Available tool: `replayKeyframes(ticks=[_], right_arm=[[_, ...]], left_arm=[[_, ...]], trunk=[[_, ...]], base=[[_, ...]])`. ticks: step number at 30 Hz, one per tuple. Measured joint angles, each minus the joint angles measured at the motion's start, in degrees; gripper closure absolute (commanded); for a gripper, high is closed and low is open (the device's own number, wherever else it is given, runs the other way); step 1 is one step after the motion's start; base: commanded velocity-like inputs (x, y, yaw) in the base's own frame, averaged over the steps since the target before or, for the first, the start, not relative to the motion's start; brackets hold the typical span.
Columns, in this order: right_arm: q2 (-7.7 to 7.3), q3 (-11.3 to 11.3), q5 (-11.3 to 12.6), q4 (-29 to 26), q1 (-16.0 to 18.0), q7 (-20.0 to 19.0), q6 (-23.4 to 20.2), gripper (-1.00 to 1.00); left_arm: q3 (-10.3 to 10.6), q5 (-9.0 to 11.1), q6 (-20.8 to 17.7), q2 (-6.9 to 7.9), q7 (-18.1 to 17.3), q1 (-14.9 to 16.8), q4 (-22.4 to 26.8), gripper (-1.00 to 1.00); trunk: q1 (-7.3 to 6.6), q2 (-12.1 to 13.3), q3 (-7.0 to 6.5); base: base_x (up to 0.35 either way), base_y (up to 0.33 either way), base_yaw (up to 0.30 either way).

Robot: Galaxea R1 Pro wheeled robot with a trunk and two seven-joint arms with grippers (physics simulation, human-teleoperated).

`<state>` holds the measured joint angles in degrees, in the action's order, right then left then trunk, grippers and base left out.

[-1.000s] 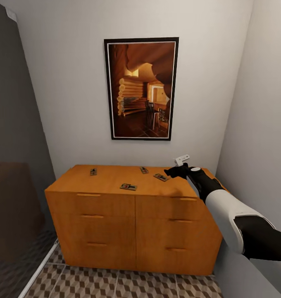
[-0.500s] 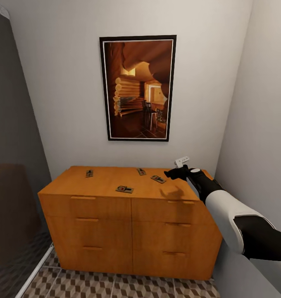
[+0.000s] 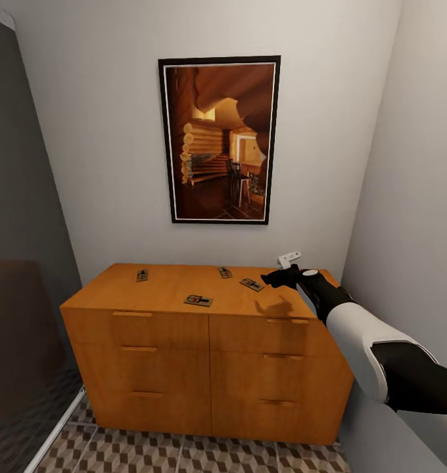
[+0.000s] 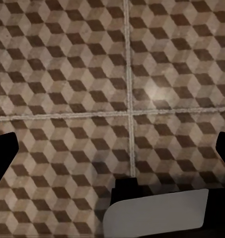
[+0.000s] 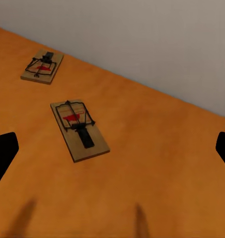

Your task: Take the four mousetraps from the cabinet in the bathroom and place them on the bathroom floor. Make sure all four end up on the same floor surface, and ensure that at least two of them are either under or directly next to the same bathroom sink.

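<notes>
Four mousetraps are seen lying flat on the top of the cabinet [image 3: 204, 348], well apart from one another: one near the back left [image 3: 142, 275], one toward the front middle [image 3: 198, 301], one at the back middle [image 3: 225, 272], and one right of centre [image 3: 252, 284].

The right gripper [image 3: 271, 278] is held just above the cabinet top, near that right-of-centre trap and not touching it. A shadow is cast on the wood just below it. In the right wrist view the fingers [image 5: 3, 156] are spread wide at the frame edges, with nothing between them; the nearest trap [image 5: 79, 130] lies ahead on the orange top, a second one [image 5: 42, 66] further back near the wall.

In the left wrist view the left gripper [image 4: 112, 158] is pointed down at the bathroom floor [image 4: 82, 74]; its fingers [image 4: 2, 156] appear spread and empty, though only dark tips are visible at the edges.

A framed picture [image 3: 219, 139] is hung on the wall above the cabinet. Dark glass [image 3: 20, 263] is seen at the left.
</notes>
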<state>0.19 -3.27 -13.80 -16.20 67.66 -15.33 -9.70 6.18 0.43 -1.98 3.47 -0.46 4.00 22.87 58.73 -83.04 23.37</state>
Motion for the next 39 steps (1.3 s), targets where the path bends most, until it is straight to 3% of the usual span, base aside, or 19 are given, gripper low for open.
replayKeyframes(ticks=[16, 29, 39], right_arm=[[0.0, 0.0, 0.0, 0.5, 0.0, -0.3, 2.2, -1.0], [-0.75, 0.2, -0.4, 2.0, 0.0, -8.8, 5.5, -1.0], [-1.22, 0.2, -0.4, 2.0, 0.0, -12.1, 5.7, -1.0]], left_arm=[[0.0, 0.0, 0.1, 0.0, 0.0, 0.0, -0.8, -1.0], [0.0, 0.0, 0.1, 0.0, 0.0, 0.0, -2.2, -1.0], [0.0, 0.0, 0.1, 0.0, 0.0, 0.0, -2.2, -1.0]], trunk=[[0.0, 0.0, 0.0], [0.0, 0.0, 0.0], [0.0, 0.0, 0.0]], base=[[0.0, 0.0, 0.0], [0.0, 0.0, 0.0], [0.0, 0.0, 0.0]])
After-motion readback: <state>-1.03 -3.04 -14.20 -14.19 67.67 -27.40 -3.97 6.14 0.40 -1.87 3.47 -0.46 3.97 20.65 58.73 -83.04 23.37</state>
